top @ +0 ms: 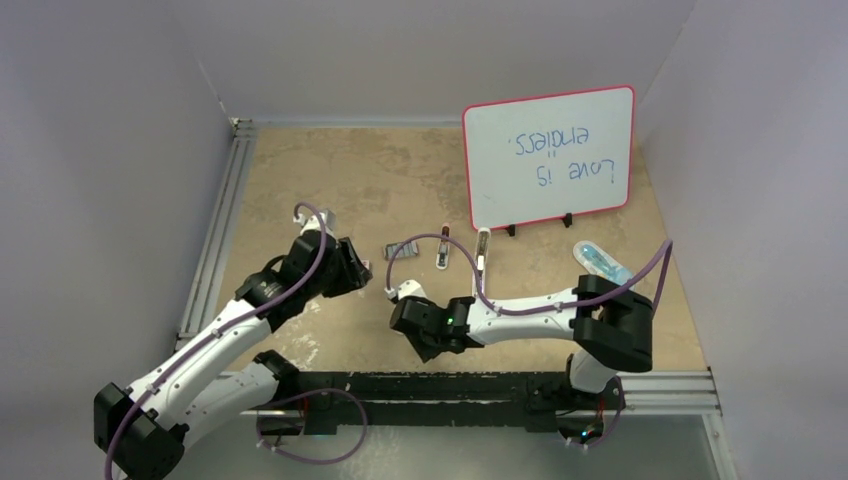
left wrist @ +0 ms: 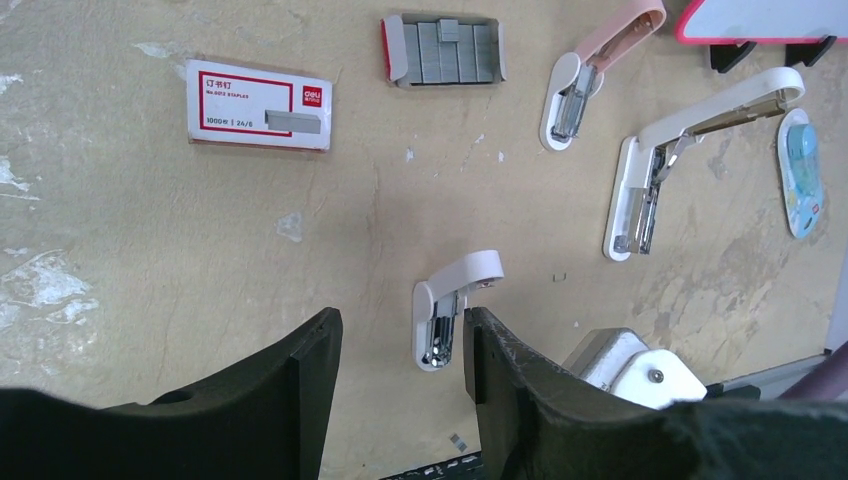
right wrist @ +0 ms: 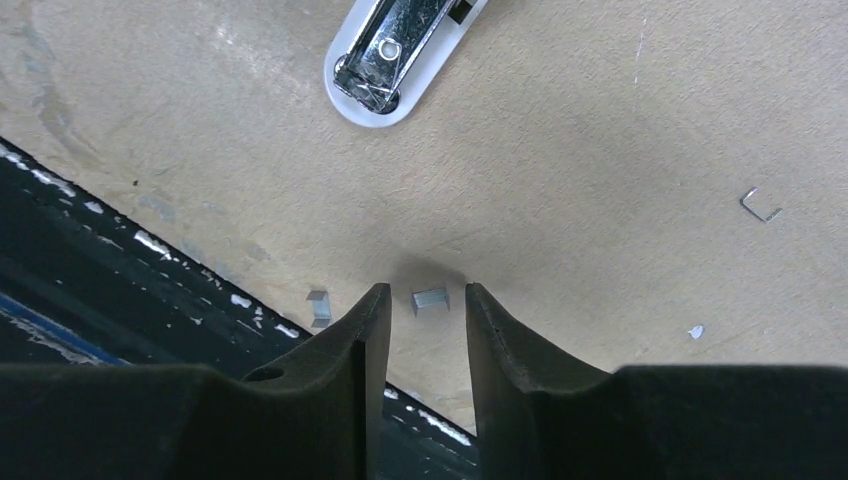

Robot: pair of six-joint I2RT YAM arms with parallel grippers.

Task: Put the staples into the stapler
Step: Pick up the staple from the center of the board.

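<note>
Watch it here: your right gripper (right wrist: 427, 292) has its jaws drawn narrow around a short clip of staples (right wrist: 430, 299). The clip lies flat on the table between the fingertips with a gap on both sides, so nothing is gripped yet.

That's the danger. The clip is tiny and low, and if the pads close too high they could skate over it or flick it away. Look at 8 o'clock too: the black rail (right wrist: 90, 260) at the table edge is near, and a nudged clip could slide off into it. Squeeze too hard and the strip might snap. A small scrap (right wrist: 319, 305) lies just beside it at 9 o'clock, and a single loose staple (right wrist: 762, 205) sits out at 2 o'clock.

The open white stapler (right wrist: 400, 50) waits at 12 o'clock, apart from the clip. Your left gripper (left wrist: 400, 320) hangs over that same stapler, jaws wide and empty. The main supply, the staples tray (left wrist: 445, 50), sits at 12 o'clock from it, well apart.
</note>
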